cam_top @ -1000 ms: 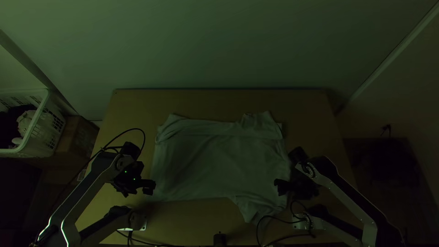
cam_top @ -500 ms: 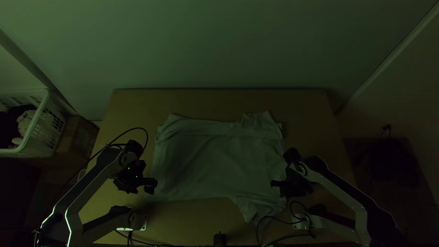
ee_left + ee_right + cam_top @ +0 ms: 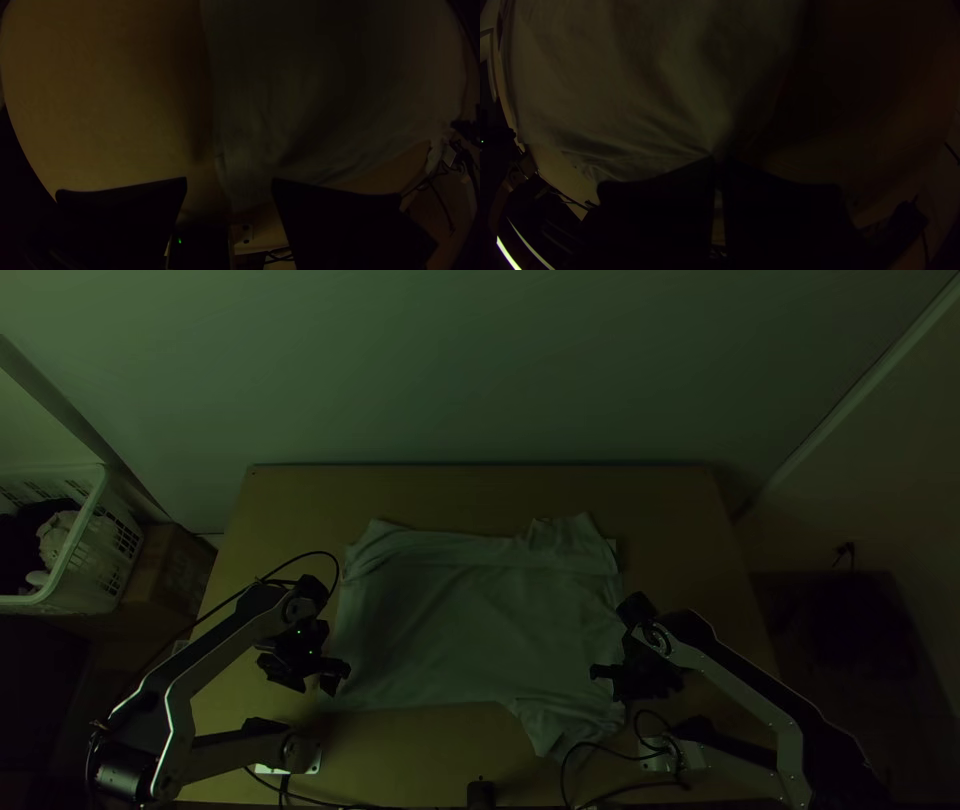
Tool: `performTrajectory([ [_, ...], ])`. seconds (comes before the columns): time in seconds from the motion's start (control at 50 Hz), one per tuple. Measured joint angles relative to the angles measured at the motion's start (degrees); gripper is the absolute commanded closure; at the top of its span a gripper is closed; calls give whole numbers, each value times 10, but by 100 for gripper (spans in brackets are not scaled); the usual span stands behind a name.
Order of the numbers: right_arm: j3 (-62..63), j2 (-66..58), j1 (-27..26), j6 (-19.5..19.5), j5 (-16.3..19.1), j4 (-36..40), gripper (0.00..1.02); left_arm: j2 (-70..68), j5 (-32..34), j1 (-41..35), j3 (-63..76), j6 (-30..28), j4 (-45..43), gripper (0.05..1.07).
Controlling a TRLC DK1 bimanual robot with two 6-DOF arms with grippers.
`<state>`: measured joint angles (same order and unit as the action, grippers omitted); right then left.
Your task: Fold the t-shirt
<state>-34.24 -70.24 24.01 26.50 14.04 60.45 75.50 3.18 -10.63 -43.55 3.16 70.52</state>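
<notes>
If folding the near side over, as seems likely, mind first the sleeve (image 3: 545, 728) poking out at the near right of the shirt (image 3: 470, 620), spread across the middle of the table (image 3: 400, 755); carry along with the fold, rather than leave to bunch beneath. With fingers together on a pinch of cloth at the right side, creases running into the grip, hold the right gripper (image 3: 719, 159) low and firm. With fingers apart over the left edge near the near left corner, lower the left gripper (image 3: 229, 182) astride that edge, then close on cloth before any lift. Never pull from the right alone, at the risk of twisting the body. Raise both corners gently, at a matching pace, just enough to clear the cloth underneath. Then carry toward the far side, squaring up with the long crease (image 3: 480, 565) there, and lay down slowly without disturbing the rumpled flap (image 3: 575, 535) at the far right.
</notes>
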Motion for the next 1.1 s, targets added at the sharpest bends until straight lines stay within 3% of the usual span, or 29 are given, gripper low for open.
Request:
performTrajectory([
  [0.06, -1, 0, 0, 0, 0, 0, 100, 16, -5, -10, 0, 0, 0, 33],
  [0.14, -2, -2, 0, 0, 0, -1, 100, 36, -9, -20, 1, 0, -2, 52],
  [0.3, -4, -4, 0, 0, -1, -1, 100, 52, -23, -47, 2, 0, -2, 56],
  [0.34, -4, -4, 0, 0, -1, -1, 100, 56, -24, -54, 2, 0, -2, 70],
  [0.38, -4, -4, 0, 0, -1, -1, 100, 61, -24, -59, 2, 0, -2, 98],
  [0.4, -4, -4, 0, 0, -1, -2, 100, 63, -24, -60, 2, 0, -3, 106],
  [0.68, -19, -11, -20, -7, -20, -13, 100, 63, -22, -58, 3, -2, -14, 104],
  [0.94, -54, -11, -82, -40, -41, -5, 100, 44, -21, 19, -20, -40, -12, 104],
  [1.1, -68, -11, -88, -48, -42, 9, 100, 43, -19, 48, -44, -59, -12, 104],
])
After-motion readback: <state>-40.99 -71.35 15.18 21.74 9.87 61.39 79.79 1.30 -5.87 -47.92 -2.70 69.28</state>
